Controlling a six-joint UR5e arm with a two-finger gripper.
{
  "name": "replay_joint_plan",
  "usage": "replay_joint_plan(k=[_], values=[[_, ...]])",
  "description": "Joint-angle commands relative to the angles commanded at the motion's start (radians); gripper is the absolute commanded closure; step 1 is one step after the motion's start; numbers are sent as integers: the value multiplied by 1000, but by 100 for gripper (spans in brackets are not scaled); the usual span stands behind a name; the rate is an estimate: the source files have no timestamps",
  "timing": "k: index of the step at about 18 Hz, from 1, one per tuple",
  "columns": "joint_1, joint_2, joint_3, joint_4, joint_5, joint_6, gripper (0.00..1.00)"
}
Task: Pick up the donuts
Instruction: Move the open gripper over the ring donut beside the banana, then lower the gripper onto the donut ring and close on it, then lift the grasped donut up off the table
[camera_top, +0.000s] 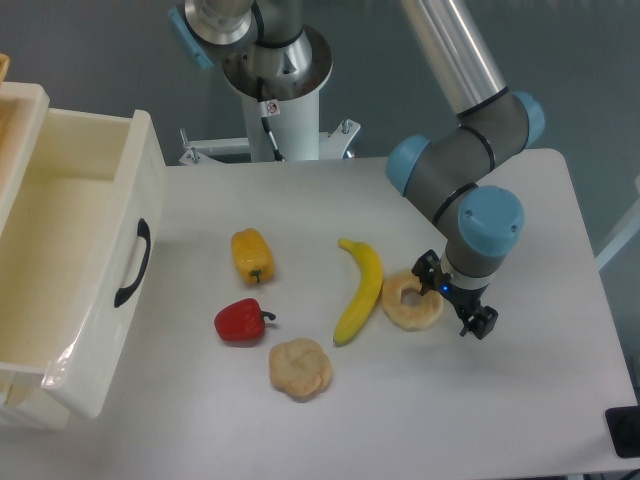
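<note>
A pale donut lies on the worktop (520, 400) beside the banana (361, 289). The gripper (452, 300), its fingers spread and holding nothing, should straddle the ring's right rim before closing.

The donut (411, 300) is a pale beige-yellow ring with a whitish top and a round hole through its middle. It lies flat on the white table (300, 420), in the right half, about midway between the far and near edges. Its right side is partly hidden.

matt white table (300, 420), glossy banana (362, 290), shiny metal arm tube (450, 45), smooth plastic drawer (80, 260)
</note>
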Motion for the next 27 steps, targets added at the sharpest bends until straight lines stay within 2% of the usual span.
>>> replay_joint_plan(k=[6, 9, 10, 11, 14, 17, 20, 25, 27], values=[[0, -8, -6, -2, 0, -2, 1], [0, -9, -11, -3, -2, 0, 13], [-2, -9, -12, -3, 0, -2, 20], [-2, -9, -12, -5, 0, -6, 31], [-3, -9, -5, -5, 0, -61, 72], [-3, -8, 24, -5, 0, -75, 92], [-3, 0, 54, -6, 0, -80, 100], [-8, -3, 116, -9, 3, -78, 100], [-8, -8, 152, -35, 5, -77, 100]])
